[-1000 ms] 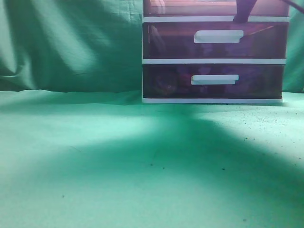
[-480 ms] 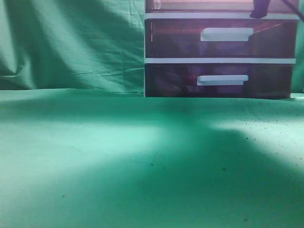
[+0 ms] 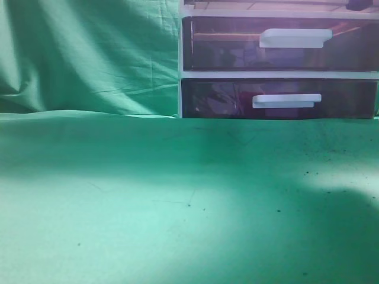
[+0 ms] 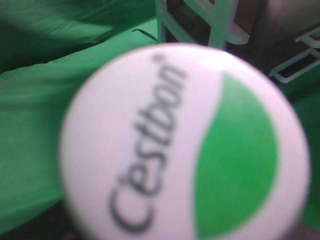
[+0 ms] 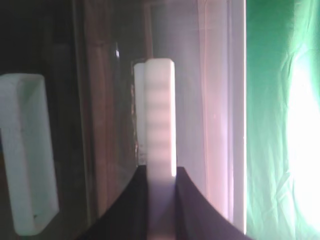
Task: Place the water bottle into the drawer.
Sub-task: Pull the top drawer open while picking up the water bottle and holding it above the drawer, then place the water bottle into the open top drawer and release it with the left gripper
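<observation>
Right up against my left wrist camera sits the water bottle's cap [image 4: 185, 145], filling most of that view; it is a round white disc with a green leaf-shaped patch on one side and dark lettering reading "Cestbon" across the other, all a little blurred; the bottle's body is hidden behind the cap, and I cannot tell how the left jaws stand, since none of them shows. Behind the cap I see the green cloth on the desk [image 4: 30, 130] and a corner of the drawer cabinet [image 4: 200, 20]. On the right wrist camera, the right gripper [image 5: 161, 185] has its dark jaws clamped on a white ribbed drawer handle [image 5: 160, 120], with another white handle [image 5: 27, 150] off to the left on the tinted front. From the exterior camera the cabinet stands at the far right of the desk; two dark tinted drawers with white handles show.
</observation>
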`<state>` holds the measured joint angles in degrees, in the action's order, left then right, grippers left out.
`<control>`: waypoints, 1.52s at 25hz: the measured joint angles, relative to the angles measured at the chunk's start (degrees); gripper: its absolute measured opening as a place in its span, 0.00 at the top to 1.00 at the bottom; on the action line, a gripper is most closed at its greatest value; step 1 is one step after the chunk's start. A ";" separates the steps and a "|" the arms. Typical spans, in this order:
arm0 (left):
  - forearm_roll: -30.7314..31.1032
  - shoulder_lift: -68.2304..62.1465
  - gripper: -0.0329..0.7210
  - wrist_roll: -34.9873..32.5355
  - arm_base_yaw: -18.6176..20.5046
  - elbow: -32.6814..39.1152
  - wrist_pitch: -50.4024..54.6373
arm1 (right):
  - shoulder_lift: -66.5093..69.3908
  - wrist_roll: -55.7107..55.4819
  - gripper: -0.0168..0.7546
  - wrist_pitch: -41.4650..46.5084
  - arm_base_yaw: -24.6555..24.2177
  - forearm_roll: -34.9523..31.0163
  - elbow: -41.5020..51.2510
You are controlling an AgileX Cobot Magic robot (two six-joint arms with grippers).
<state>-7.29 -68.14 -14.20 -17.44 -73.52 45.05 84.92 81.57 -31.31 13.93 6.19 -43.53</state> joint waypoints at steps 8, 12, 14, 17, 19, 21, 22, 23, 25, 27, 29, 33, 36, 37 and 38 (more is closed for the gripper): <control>-0.14 0.00 0.51 0.00 0.00 0.00 -0.89 | -7.73 0.00 0.84 2.85 2.06 -1.45 6.70; -1.54 0.00 0.51 0.00 0.00 0.00 -2.01 | -11.17 0.28 0.84 4.37 4.05 -4.09 9.61; -3.30 0.00 0.51 0.00 0.00 0.00 -2.01 | -12.22 1.43 0.84 4.63 4.41 -5.24 10.43; -7.00 0.00 0.51 0.00 0.00 0.00 -2.10 | -13.15 3.68 0.84 4.74 4.50 -7.54 11.82; -10.85 0.00 0.51 -0.80 0.00 0.00 -2.14 | -13.58 5.04 0.84 4.74 4.50 -8.59 12.48; -15.59 0.00 0.51 -3.70 0.00 0.00 -2.85 | -13.88 5.46 0.84 4.88 4.50 -8.84 12.75; -18.47 0.00 0.51 -5.36 0.00 -0.15 -3.13 | -13.92 5.46 0.84 4.98 4.50 -8.97 12.75; -21.35 0.00 0.51 -7.32 0.00 -0.62 -3.22 | -13.92 5.46 0.84 4.98 4.50 -8.97 12.75; -26.84 -0.22 0.51 -11.51 0.00 -2.51 -3.48 | -13.92 5.49 0.84 4.99 4.54 -9.07 12.75; -32.09 -0.83 0.51 -15.15 -0.13 -6.18 -4.15 | -13.92 5.49 0.84 5.10 4.63 -9.15 12.75; -36.18 -2.74 0.51 -17.97 -1.01 -10.93 -5.22 | -13.92 5.49 0.84 5.19 4.63 -9.42 12.75; -38.65 -9.97 0.51 -19.10 -6.12 -21.34 -6.43 | -13.92 5.59 0.84 5.19 4.63 -9.52 12.79; -38.78 -17.50 0.51 -19.24 -11.11 -27.82 -6.43 | -13.92 5.59 0.84 5.19 4.63 -9.52 12.79; -38.66 -19.77 0.51 -19.24 -12.74 -29.78 -6.43 | -13.92 5.59 0.84 5.19 4.63 -9.52 12.79; -38.26 -22.39 0.51 -19.35 -14.23 -31.23 -6.43 | -13.92 5.59 0.84 5.19 4.63 -9.52 12.79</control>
<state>-45.55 -90.53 -33.55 -31.67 -104.76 38.62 70.99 87.16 -26.12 18.56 -3.33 -30.74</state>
